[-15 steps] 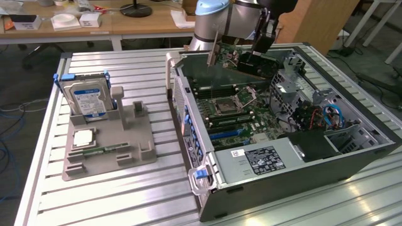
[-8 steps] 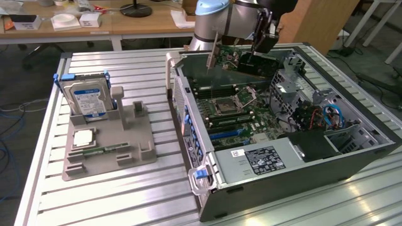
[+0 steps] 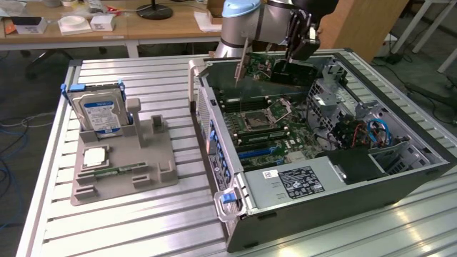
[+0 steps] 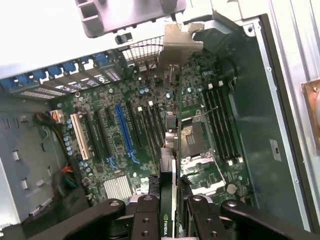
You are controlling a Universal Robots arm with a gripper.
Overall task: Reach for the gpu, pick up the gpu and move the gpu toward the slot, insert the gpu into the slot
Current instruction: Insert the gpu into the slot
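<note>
The gpu (image 3: 286,72), a thin green card with a black cooler and a grey metal end bracket, hangs tilted above the motherboard inside the open computer case (image 3: 400,182). My gripper (image 3: 298,53) is shut on it from above. In the wrist view the gpu (image 4: 169,150) shows edge-on, its bracket pointing at the case's rear wall. Both black fingers (image 4: 146,215) clamp it, and the gripper (image 4: 170,205) sits over the board. The long blue slot (image 4: 125,131) lies beside the card's line, a little apart from it. That blue slot (image 3: 257,152) also shows on the board in the exterior view.
On the exterior view's left a grey holder (image 3: 153,176) carries a silver hard drive with blue rails (image 3: 100,110), a processor (image 3: 95,156) and a small green memory stick (image 3: 114,172). Cables and a drive cage (image 3: 357,131) crowd the case. Ribbed aluminium table (image 3: 128,230) surrounds both.
</note>
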